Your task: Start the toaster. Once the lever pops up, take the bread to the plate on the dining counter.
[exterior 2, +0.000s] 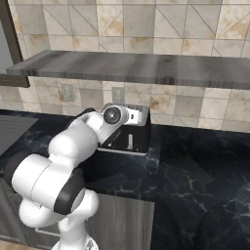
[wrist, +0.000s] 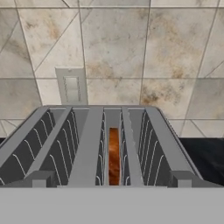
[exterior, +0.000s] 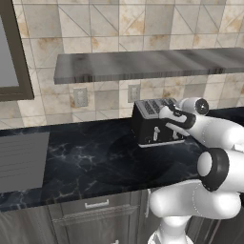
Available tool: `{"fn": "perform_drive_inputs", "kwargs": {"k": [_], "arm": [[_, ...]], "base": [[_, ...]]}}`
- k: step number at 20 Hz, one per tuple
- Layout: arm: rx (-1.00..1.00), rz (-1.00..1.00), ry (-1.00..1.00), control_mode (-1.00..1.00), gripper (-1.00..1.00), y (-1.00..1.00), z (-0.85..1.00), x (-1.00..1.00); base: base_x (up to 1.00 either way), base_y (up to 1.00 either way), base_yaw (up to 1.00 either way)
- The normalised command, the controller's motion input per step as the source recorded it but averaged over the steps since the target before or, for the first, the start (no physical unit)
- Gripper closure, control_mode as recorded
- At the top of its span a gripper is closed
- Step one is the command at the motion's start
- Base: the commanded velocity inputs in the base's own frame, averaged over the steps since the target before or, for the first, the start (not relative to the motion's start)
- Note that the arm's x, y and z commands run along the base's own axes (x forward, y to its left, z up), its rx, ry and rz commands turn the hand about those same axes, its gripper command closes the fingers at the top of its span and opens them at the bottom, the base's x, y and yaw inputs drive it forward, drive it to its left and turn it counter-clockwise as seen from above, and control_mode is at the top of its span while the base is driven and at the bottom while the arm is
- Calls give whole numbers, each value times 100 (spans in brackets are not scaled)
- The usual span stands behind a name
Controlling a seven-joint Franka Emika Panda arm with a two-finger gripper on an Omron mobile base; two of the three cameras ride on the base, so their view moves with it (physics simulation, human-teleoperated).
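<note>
On the black wall countertop, against the tiled backsplash, the toaster is found, with the bread seated edge-up in a slot right of centre, as seen in the hand view. The gripper is held at the toaster's front upper edge, jaws spread wide and nothing held. The starting step appears to be in hand: both pale levers look undepressed. Next, one lever on the bread's side must be reached and pushed down, which calls for lowering the fingers along the front face.
</note>
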Motion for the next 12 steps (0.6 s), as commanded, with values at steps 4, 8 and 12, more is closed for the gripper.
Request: {"fn": "perform_drive_inputs", "kwargs": {"k": [4,8,12], "arm": [[0,0,0,-100,-100,0,0,8],[0,0,0,-100,-100,0,0,8],[0,0,0,-100,-100,0,-7,1]], "base": [[0,0,0],[0,0,0],[0,0,0]]}}
